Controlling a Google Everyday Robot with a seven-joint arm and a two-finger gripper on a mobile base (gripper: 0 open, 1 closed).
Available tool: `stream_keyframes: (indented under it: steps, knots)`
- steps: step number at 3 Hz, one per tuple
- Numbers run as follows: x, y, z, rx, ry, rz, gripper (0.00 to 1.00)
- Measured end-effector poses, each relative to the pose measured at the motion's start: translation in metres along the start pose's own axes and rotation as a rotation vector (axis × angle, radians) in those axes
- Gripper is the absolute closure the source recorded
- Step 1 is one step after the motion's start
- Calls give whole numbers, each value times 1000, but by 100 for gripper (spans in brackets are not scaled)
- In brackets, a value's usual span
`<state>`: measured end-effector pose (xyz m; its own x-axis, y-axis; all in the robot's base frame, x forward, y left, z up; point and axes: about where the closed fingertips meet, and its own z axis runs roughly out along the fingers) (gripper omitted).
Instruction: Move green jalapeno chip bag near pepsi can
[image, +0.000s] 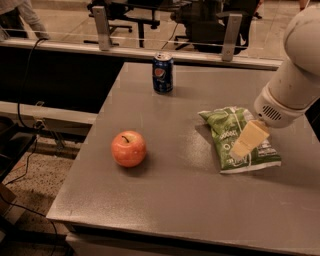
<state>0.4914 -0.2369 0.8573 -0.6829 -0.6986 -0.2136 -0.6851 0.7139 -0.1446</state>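
Observation:
The green jalapeno chip bag (226, 131) lies flat on the right part of the grey table (165, 200), its length running front to back. The pepsi can (163, 73) stands upright near the table's far edge, well to the left of and behind the bag. My gripper (248, 140), cream-coloured, comes down from the white arm at the right and sits over the bag's right half, hiding part of the bag. I cannot see whether it touches the bag.
A red-orange apple (129, 148) sits on the table's left front part. The table's left and front edges drop to the floor, where cables (30, 145) run. A low rail with metal posts (101, 22) and office chairs stand behind the table.

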Motion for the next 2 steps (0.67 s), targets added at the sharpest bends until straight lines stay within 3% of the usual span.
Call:
stream_keyframes:
  steps: [2]
  knots:
    - [-13,-4,2,-38,-8,9,63]
